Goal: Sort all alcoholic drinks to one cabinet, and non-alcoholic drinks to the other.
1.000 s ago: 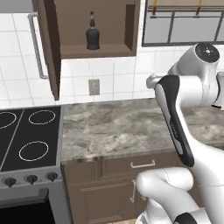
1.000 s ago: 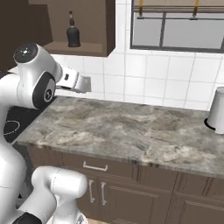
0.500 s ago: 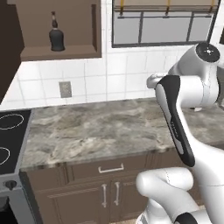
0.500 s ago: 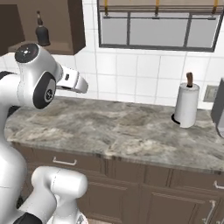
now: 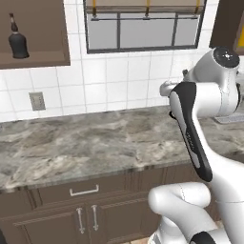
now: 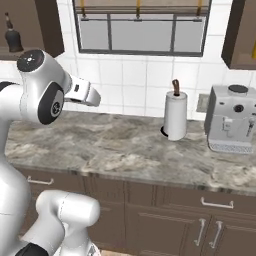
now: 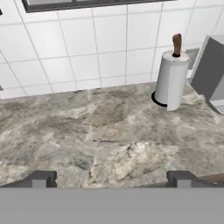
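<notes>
We see a squat black bottle (image 5: 18,44) with a narrow neck, its label perhaps pale, upright in the cabinet (image 5: 33,59); our gripper (image 7: 111,180) gapes empty.

White arm (image 5: 209,95) with dark joints.

Glossy white rounded shells, seen right of frame in the left base view and left of frame in the right base view. Round dark grey cap (image 5: 226,56) with a small pale dot on the top joint; long black curved strip (image 5: 190,133) down one link; dark disc (image 6: 48,102) on the joint's side. Small dark squarish fingertips (image 7: 42,179) at bottom of hand view.
</notes>
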Motion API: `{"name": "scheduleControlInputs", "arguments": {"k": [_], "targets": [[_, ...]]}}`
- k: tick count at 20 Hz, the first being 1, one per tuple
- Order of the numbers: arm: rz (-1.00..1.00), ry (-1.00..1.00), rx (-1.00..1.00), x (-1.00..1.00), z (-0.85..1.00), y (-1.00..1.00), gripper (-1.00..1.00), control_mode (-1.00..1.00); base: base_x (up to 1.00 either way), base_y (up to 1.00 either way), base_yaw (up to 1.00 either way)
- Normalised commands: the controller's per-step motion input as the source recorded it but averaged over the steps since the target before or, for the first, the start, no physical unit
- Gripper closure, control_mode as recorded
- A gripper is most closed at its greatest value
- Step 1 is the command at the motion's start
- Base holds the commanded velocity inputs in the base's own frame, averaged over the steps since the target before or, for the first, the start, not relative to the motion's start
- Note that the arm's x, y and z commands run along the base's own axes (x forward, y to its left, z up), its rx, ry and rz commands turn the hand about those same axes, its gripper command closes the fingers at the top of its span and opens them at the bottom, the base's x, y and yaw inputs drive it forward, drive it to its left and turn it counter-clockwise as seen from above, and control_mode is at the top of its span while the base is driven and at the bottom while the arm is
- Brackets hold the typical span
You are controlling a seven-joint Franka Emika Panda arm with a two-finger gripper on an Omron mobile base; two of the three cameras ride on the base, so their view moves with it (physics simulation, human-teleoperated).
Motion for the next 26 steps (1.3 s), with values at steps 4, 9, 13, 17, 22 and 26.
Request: {"name": "scheduleControlInputs", "arguments": {"k": [4, 9, 13, 17, 22, 26], "targets": [[0.0, 0.0, 0.0, 0.0, 0.0, 0.0, -1.0, 1.0, -0.12, -0.64, -0.1], [0.0, 0.0, 0.0, 0.0, 0.0, 0.0, -1.0, 1.0, -0.1, -0.65, -0.09], [0.0, 0.0, 0.0, 0.0, 0.0, 0.0, -1.0, 1.0, -0.04, -0.67, -0.03], [0.0, 0.0, 0.0, 0.0, 0.0, 0.0, -1.0, 1.0, 0.0, -0.67, 0.0], [0.0, 0.0, 0.0, 0.0, 0.0, 0.0, -1.0, 1.0, 0.0, -0.64, 0.0], [0.0, 0.0, 0.0, 0.0, 0.0, 0.0, -1.0, 1.0, 0.0, -0.61, 0.0]]}}
